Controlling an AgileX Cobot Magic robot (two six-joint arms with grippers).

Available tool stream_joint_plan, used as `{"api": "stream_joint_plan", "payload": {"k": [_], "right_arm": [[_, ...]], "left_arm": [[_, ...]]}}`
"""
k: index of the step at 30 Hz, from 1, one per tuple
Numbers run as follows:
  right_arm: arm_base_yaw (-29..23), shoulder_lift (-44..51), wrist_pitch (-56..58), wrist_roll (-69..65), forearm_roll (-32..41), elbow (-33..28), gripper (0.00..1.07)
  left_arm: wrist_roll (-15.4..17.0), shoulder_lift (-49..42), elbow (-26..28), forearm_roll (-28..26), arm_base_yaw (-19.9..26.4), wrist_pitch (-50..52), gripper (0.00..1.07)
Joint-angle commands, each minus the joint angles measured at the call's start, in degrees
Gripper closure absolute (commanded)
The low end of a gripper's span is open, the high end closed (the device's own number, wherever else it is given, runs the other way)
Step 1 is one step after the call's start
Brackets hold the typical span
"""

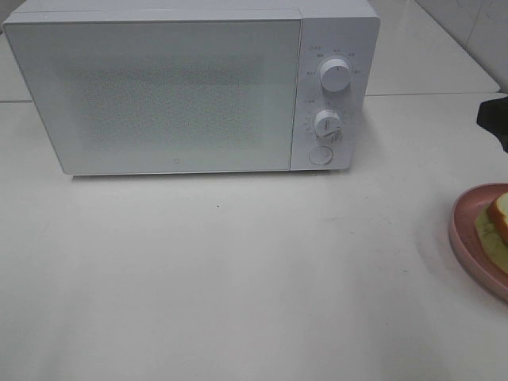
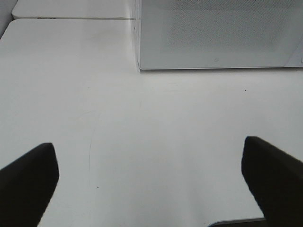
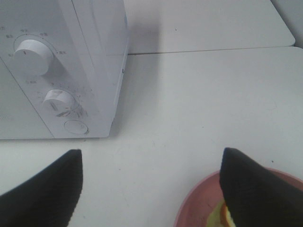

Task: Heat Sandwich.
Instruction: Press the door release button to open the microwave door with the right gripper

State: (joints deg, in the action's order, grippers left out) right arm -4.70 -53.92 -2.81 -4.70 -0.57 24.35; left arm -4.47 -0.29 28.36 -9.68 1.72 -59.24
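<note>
From up high, a white microwave (image 1: 190,87) stands at the back of the white worktop (image 1: 238,278). Its door (image 1: 159,91) is shut. On its right side are a top knob (image 1: 335,75), a low knob (image 1: 327,123) and a round button (image 1: 320,155) under them. A pink plate (image 1: 468,234) sits at the right edge of the picture, well apart from the microwave, and the edge cuts it off. The sandwich (image 1: 496,226) lies on the plate, and only part of it shows. A black part (image 1: 494,119) pokes in at the right edge, farther back than the plate. It is part of the right hand.

In the left wrist view, the left hand (image 2: 151,184) is wide open. Its two black fingers (image 2: 26,184) stand far apart, and only worktop shows between them. It holds no thing. The microwave's door is ahead of it, well apart.

In the right wrist view, the right hand (image 3: 151,189) is wide too and grips no thing. One finger (image 3: 260,194) is in front of the plate (image 3: 199,208) and hides most of the sandwich (image 3: 222,215). Only a small yellow and orange bit shows beside that finger. The finger does not touch the plate. The microwave's side with the knobs and the button stands ahead, on the other finger's side.
</note>
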Motion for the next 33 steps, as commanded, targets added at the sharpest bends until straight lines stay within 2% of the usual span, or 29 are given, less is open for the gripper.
{"api": "stream_joint_plan", "payload": {"k": [1, 8, 12, 17, 20, 21, 23, 25, 26, 28, 30, 33], "right_arm": [[0.06, -2.81, -5.56, 0.40, -0.40, -0.17, 0.31], [-0.17, -12.49, -19.37, 0.92, -0.40, -0.17, 0.31], [-1.32, -15.36, -22.86, 3.21, 0.57, -0.17, 0.31], [-7.16, -20.28, -28.82, 11.29, 8.71, -0.17, 0.31], [-12.26, -24.87, -34.43, 18.11, 18.74, -0.17, 0.31], [-12.26, -24.87, -34.43, 18.11, 18.74, -0.17, 0.31], [-16.39, -27.79, -39.48, 22.75, 26.36, -0.17, 0.31], [-19.42, -29.68, -43.37, 24.81, 29.45, -0.17, 0.31], [-19.42, -29.68, -43.37, 24.81, 29.45, -0.17, 0.31], [-23.26, -32.43, -49.05, 25.50, 32.77, -0.17, 0.31], [-25.84, -34.89, -53.06, 25.44, 33.17, -0.17, 0.31], [-27.04, -36.73, -55.06, 24.98, 32.95, -0.17, 0.31]], "left_arm": [[0.29, -1.15, -0.11, -0.11, 0.06, 0.00, 0.03], [0.29, -1.15, -0.11, -0.11, 0.06, 0.00, 0.03], [0.29, -1.15, -0.11, -0.11, 0.06, 0.00, 0.03], [0.29, -1.15, -0.11, -0.11, 0.06, 0.00, 0.03], [0.29, -1.15, -0.11, -0.11, 0.06, 0.00, 0.03], [0.29, -1.15, -0.11, -0.11, 0.06, 0.00, 0.03], [0.29, -1.15, -0.11, -0.11, 0.06, 0.00, 0.03], [0.29, -1.15, -0.11, -0.11, 0.06, 0.00, 0.03], [0.29, -1.15, -0.11, -0.11, 0.06, 0.00, 0.03], [0.29, -1.15, -0.11, -0.11, 0.06, 0.00, 0.03], [0.29, -1.15, -0.11, -0.11, 0.06, 0.00, 0.03], [0.29, -1.15, -0.11, -0.11, 0.06, 0.00, 0.03]]}}
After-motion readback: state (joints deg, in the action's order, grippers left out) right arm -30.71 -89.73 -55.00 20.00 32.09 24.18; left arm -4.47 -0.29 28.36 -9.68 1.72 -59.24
